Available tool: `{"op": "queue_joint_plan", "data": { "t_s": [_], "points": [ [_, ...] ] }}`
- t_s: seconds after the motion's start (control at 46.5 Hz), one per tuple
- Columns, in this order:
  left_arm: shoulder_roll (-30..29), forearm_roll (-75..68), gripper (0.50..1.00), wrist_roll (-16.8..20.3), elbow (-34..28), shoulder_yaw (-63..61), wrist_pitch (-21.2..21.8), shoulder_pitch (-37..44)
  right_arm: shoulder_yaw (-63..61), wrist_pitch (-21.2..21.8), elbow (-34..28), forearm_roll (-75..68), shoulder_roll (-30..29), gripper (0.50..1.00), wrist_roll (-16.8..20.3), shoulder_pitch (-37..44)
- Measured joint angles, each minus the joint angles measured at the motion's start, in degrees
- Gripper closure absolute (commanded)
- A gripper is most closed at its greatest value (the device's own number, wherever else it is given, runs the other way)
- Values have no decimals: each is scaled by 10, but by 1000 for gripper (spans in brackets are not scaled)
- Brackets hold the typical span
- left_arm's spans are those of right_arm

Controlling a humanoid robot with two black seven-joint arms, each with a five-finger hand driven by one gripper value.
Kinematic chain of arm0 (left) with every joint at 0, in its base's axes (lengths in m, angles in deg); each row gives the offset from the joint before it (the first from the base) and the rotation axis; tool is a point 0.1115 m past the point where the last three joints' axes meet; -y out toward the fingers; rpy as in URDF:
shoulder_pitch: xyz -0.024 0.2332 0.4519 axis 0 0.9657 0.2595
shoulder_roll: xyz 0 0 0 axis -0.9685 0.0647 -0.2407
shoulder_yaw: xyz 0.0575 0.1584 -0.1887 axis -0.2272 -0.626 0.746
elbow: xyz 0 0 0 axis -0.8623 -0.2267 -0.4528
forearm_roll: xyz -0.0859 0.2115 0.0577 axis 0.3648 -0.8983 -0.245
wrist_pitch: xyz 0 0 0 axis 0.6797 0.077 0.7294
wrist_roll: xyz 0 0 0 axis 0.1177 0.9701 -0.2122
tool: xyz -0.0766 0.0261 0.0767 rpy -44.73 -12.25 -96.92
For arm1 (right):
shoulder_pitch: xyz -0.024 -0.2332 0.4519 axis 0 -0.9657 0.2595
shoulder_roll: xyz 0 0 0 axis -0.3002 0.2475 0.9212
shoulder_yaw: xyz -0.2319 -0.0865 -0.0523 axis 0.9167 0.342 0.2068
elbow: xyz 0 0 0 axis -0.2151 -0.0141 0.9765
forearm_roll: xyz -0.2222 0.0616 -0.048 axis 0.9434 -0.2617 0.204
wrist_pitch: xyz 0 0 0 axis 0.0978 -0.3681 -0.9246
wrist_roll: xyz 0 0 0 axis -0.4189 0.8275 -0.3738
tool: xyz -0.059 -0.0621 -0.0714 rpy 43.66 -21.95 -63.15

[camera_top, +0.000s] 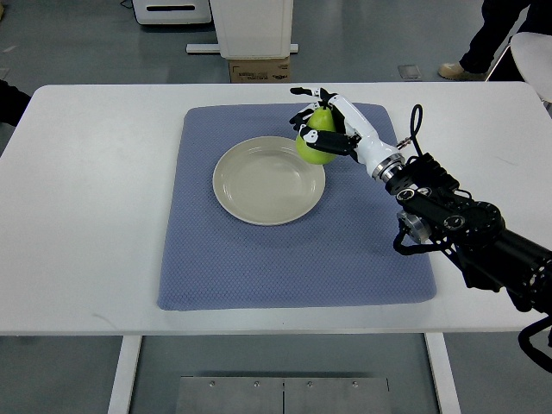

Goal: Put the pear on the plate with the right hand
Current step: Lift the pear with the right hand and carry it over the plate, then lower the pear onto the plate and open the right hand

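A green pear is held in my right hand, whose fingers are curled around it. The pear sits at the upper right rim of the beige plate, just touching or just above its edge; I cannot tell which. The plate lies on a blue-grey mat on the white table. My right arm comes in from the right edge, black at the forearm and white near the wrist. My left arm does not show.
A cardboard box and a white cabinet base stand on the floor beyond the table's far edge. A person's leg and shoe show at the top right. A white round object is at the far right edge.
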Motion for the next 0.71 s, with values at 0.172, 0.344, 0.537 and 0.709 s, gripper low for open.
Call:
{"op": "queue_joint_plan", "data": {
  "t_s": [0.172, 0.344, 0.537, 0.709],
  "points": [
    [0, 0, 500, 0, 0, 0, 0, 0, 3, 0, -3, 0, 0, 1000, 0, 10],
    [0, 0, 500, 0, 0, 0, 0, 0, 9, 0, -10, 0, 0, 1000, 0, 12],
    [0, 0, 500, 0, 0, 0, 0, 0, 31, 1, -57, 0, 0, 1000, 0, 8],
    [0, 0, 500, 0, 0, 0, 0, 0, 44, 1, -78, 0, 0, 1000, 0, 6]
  ]
}}
